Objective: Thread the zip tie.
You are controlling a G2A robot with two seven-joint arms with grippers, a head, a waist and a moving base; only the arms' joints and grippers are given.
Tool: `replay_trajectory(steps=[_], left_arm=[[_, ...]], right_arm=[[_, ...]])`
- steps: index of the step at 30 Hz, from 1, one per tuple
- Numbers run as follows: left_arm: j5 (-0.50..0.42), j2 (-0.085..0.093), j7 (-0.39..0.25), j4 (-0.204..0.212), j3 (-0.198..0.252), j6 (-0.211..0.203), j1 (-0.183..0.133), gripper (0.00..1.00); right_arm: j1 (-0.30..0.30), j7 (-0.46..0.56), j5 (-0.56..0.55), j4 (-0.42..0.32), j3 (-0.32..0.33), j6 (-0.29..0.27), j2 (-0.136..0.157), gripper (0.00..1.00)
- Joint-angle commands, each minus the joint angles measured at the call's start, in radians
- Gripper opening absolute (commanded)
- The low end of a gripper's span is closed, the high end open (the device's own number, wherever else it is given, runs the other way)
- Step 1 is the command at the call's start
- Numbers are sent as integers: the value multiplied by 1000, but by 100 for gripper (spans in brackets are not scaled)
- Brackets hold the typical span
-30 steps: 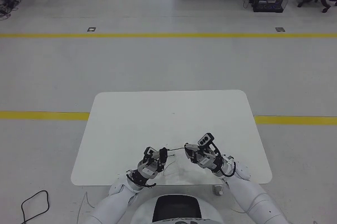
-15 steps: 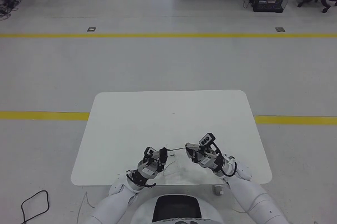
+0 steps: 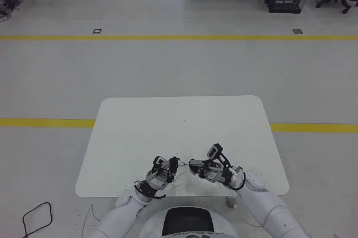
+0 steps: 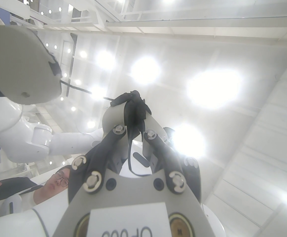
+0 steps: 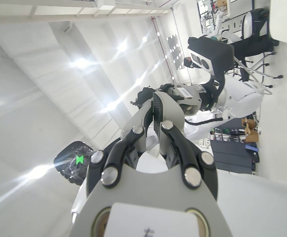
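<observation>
Both arms sit over near edge of white table, grippers facing each other, close together. Left gripper is clenched on black zip tie; we see bunched black part between its fingers, thin dark line curving down toward wrist. From there we follow thin strap straight to right gripper, fingers pressed together on strap end. In top view, zip tie spans small gap between two grippers, lifted above table.
</observation>
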Motion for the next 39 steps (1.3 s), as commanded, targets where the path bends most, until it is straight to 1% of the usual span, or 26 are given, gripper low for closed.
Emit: replay_trajectory(steps=[1,6,12,19,25,28,30,31,33,39], left_arm=[[0,0,0,0,0,0,0,0],[0,0,0,0,0,0,0,0],[0,0,0,0,0,0,0,0],[0,0,0,0,0,0,0,0],[0,0,0,0,0,0,0,0],[0,0,0,0,0,0,0,0],[0,0,0,0,0,0,0,0],[0,0,0,0,0,0,0,0],[0,0,0,0,0,0,0,0],[0,0,0,0,0,0,0,0]], right_arm=[[-2,-10,-28,-10,-3,2,2,0],[-6,-40,-93,-34,-10,9,8,0],[-8,-54,-134,-47,-18,14,13,0],[-5,-71,-147,-48,-26,19,15,0],[-8,-95,-161,-45,-22,11,19,0],[-13,-106,-160,-43,-13,5,22,0],[-23,-121,-137,-43,4,-8,25,0],[-28,-131,-115,-46,17,-20,26,100],[-37,-130,-91,-54,29,-34,27,100],[-37,-130,-91,-54,29,-34,27,100]])
